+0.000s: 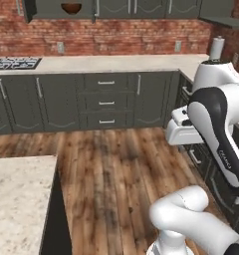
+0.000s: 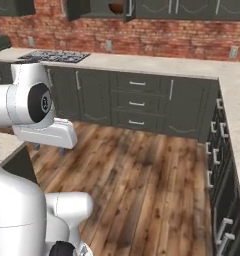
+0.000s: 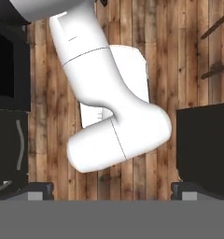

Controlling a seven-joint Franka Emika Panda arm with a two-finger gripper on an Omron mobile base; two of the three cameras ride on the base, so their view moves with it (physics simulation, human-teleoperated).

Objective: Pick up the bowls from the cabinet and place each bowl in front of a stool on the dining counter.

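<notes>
A dark reddish-brown bowl (image 1: 70, 7) rests on the shelf of the open grey wall cabinet (image 1: 47, 11) at the top left, above the brick wall. From the other side, the bowl (image 2: 116, 7) sits in the same cabinet (image 2: 92, 10). A corner of the beige speckled dining counter (image 1: 19, 191) fills the lower left. My gripper (image 2: 48, 148) hangs far from the cabinet, high over the wooden floor and pointing down. In the hand view the gripper (image 3: 113, 191) is open, with its tips wide apart and nothing between them.
A beige worktop with a black gas hob (image 1: 14, 63) runs under the cabinet, above grey drawer units (image 1: 106, 102). A second run of grey units (image 2: 219, 165) lines the right side. A paper towel roll (image 1: 217, 48) stands in the corner. Wooden floor (image 2: 142, 180) lies between.
</notes>
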